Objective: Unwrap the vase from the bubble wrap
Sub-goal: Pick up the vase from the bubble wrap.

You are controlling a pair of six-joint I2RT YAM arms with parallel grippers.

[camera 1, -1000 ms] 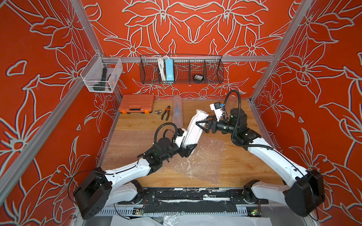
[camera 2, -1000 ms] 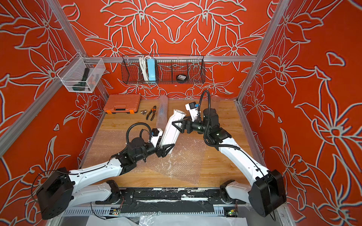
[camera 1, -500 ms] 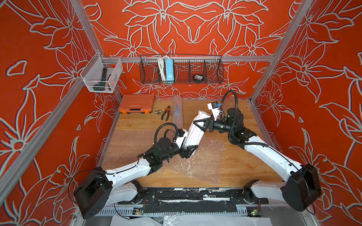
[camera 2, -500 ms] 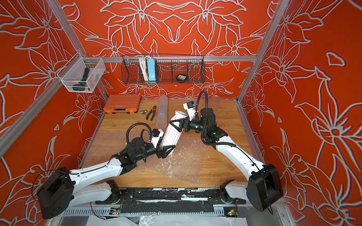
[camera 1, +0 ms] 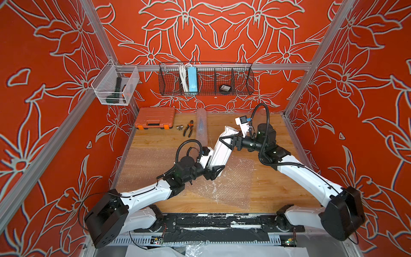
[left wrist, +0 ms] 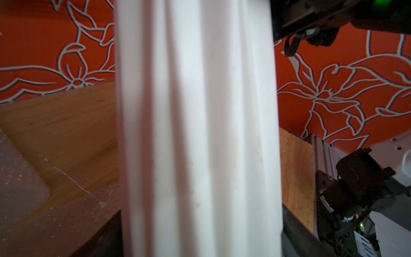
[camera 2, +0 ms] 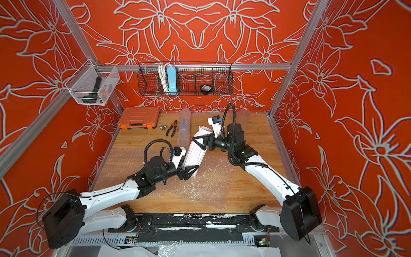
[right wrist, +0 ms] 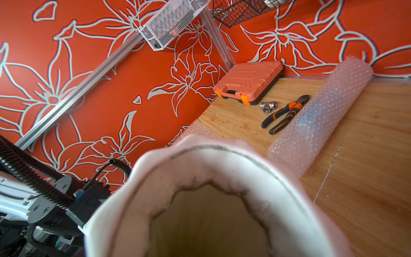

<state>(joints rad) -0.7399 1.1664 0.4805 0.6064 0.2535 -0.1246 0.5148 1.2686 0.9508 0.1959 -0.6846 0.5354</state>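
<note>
**Bare vase held low and high, wrap lying flat beneath**

The white fluted vase (camera 1: pixel 220 153) is out of its cover. No plastic clings to it in either wrist view, and the clear flat sheet of bubble wrap (camera 1: pixel 231 187) lies spread on the wooden worktop (camera 1: pixel 266 200) under it, about mid-worktop. The left pincer (camera 1: pixel 215 171) clamps the vase at its base; in the left wrist view a dark finger shows on each side of the white wall. The right pincer (camera 1: pixel 225 140) straddles the upper part just under the wavy rim (right wrist: pixel 200 160). Whether its pads press on the vase or stand just off it I cannot tell.

The step in hand looks like getting the vase clear of the sheet and setting it down. To do it well, the low grip should carry the weight until the upper one is sure. The upper pads belong on the straight fluted wall, not on the flared lip, which would likely slip or chip. Lift before travelling, so the base does not drag the sheet, and steer clear of the rolled tube of bubble wrap (camera 1: pixel 201 126) at the far side.

The vase's long axis runs steeply from base to mouth. The base is low and nearer, and the mouth is uppermost, leaning towards the far right.
</note>
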